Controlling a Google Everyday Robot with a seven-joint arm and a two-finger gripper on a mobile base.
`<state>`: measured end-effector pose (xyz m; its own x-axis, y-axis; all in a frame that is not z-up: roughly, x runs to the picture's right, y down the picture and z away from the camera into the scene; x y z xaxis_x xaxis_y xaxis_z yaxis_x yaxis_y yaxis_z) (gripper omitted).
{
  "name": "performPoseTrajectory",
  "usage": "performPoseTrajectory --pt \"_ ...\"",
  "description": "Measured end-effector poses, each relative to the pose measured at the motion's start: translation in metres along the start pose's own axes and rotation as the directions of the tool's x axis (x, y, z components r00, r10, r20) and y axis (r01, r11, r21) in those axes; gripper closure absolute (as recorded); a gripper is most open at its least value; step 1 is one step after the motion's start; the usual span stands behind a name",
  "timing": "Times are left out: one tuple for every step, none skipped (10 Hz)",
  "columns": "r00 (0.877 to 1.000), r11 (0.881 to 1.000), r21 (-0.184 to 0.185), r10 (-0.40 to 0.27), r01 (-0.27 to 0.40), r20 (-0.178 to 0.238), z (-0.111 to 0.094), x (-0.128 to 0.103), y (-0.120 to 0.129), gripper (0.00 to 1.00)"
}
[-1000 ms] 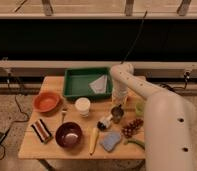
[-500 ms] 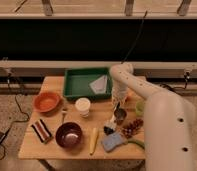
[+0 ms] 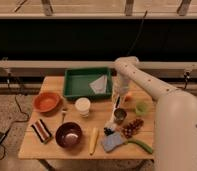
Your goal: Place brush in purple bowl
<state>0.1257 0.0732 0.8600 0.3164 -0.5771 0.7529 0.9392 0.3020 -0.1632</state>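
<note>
Brush (image 3: 112,119): right of centre, dark head near, handle slanting far.
Purple bowl (image 3: 57,135): near-left, well apart from the brush.
Gripper (image 3: 118,101): at the handle's far end; grip cannot tell.
Change: the gripper is now at the handle, so this looks like the pickup, with the carry still ahead.

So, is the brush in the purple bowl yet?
Out. The brush is by the metal cup, just below the gripper; the purple bowl sits apart.

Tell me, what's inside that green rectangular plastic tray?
A white folded sheet lies at its right. The robot's arm is just right of the green tray; the gripper hangs just past it.
</note>
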Motion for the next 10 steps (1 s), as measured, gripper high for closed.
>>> performPoseTrajectory --pt "1.000 1.000 0.018 -0.012 0.012 -0.006 -0.019 -0.007 -0.003 0.99" --pt "0.999 0.999 0.038 -0.031 0.031 -0.015 -0.041 -0.016 -0.007 0.99" --pt "0.998 0.996 0.063 -0.057 0.059 -0.030 -0.066 -0.028 -0.012 0.99" --pt "0.995 0.993 0.082 -0.084 0.087 -0.046 -0.086 -0.039 -0.016 0.99" --pt "0.993 0.989 0.096 -0.106 0.111 -0.057 -0.100 -0.048 -0.018 0.99" --pt "0.987 0.982 0.116 -0.138 0.147 -0.081 -0.118 -0.061 -0.021 0.99" --pt "0.980 0.975 0.130 -0.169 0.182 -0.104 -0.134 -0.074 -0.024 0.99" --pt "0.974 0.968 0.139 -0.191 0.208 -0.123 -0.145 -0.083 -0.025 0.99" --pt "0.960 0.954 0.153 -0.234 0.257 -0.156 -0.159 -0.102 -0.026 0.99" --pt "0.952 0.947 0.156 -0.254 0.280 -0.168 -0.164 -0.111 -0.025 0.99"
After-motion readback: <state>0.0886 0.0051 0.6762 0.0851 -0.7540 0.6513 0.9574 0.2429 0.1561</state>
